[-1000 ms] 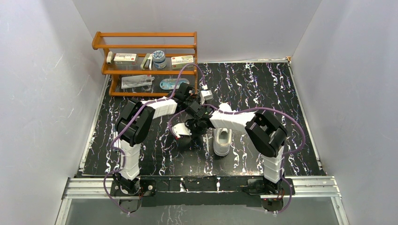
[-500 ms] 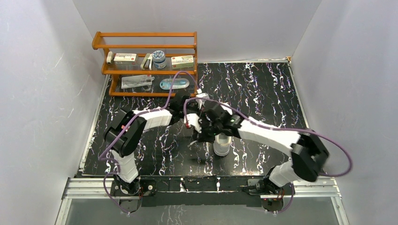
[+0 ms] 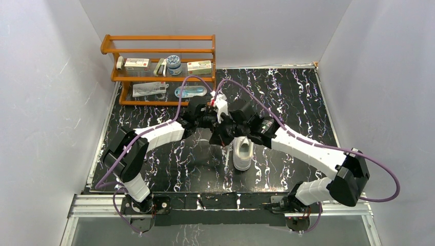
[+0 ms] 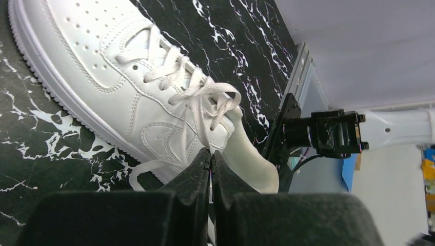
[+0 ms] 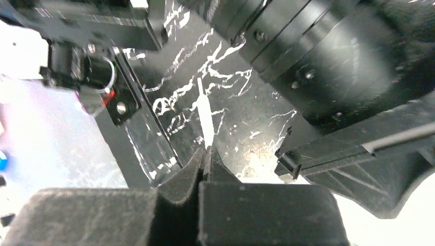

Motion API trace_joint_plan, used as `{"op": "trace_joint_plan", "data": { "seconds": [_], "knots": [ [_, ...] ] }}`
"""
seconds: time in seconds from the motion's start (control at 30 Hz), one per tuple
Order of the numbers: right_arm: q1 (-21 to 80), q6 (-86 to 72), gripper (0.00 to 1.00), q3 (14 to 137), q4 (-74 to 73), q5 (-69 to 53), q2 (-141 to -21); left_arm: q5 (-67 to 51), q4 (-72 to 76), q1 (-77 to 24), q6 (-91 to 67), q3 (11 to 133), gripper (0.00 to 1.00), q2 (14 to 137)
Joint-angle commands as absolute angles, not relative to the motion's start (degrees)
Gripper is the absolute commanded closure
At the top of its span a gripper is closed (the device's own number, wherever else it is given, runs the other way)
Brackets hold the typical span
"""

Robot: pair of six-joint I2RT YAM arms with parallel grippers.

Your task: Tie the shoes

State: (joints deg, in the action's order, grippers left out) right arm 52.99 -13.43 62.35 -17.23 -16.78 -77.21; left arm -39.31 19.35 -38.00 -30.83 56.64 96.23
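The white sneaker lies on the black marbled table, toe toward the back. In the left wrist view the sneaker fills the upper left, its laces loosely crossed. My left gripper is shut on a white lace that runs up to the top eyelets. My right gripper is shut on another white lace strand stretched over the table. From above, the left gripper and the right gripper are crowded together, arms crossed, just left of the shoe's far end.
A wooden rack with small boxes and a jar stands at the back left. White walls enclose the table on three sides. A metal rail runs along the near edge. A loose lace end lies beside the sole.
The right arm has swung out to the right and stretched long. The left arm has moved up. Both grippers have shifted up and away from the shoe with laces held.
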Motion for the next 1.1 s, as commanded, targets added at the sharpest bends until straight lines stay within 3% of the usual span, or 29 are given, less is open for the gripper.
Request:
{"op": "trace_joint_plan", "data": {
  "seconds": [0.0,0.17,0.47,0.7,0.97,1.0,1.07],
  "knots": [
    [52.87,-23.19,1.00,69.93,-26.97,-8.37,-74.62,-35.83,17.18,-37.90,-33.91,59.33,1.00,93.46],
    [52.75,-32.17,1.00,70.91,-38.26,11.14,-68.31,-36.17,15.85,-37.95,-35.05,61.88,1.00,95.44],
    [49.53,-53.27,1.00,83.77,-78.01,33.95,-78.58,-33.55,11.18,-38.03,-34.46,63.83,1.00,96.86],
    [41.21,-56.01,1.00,69.62,-75.36,30.17,-75.38,-34.01,11.37,-38.30,-33.69,63.97,1.00,96.71],
    [26.49,-37.12,1.00,59.07,-58.26,23.32,-77.09,-34.86,10.86,-38.51,-33.66,64.15,1.00,96.50],
    [25.90,-34.94,0.97,57.58,-56.39,20.49,-77.56,-34.95,10.89,-38.64,-33.62,64.19,1.00,96.50],
    [25.60,-30.41,0.75,55.47,-53.43,14.40,-78.19,-35.08,10.73,-38.76,-33.57,64.31,1.00,96.58]
  ]
}}
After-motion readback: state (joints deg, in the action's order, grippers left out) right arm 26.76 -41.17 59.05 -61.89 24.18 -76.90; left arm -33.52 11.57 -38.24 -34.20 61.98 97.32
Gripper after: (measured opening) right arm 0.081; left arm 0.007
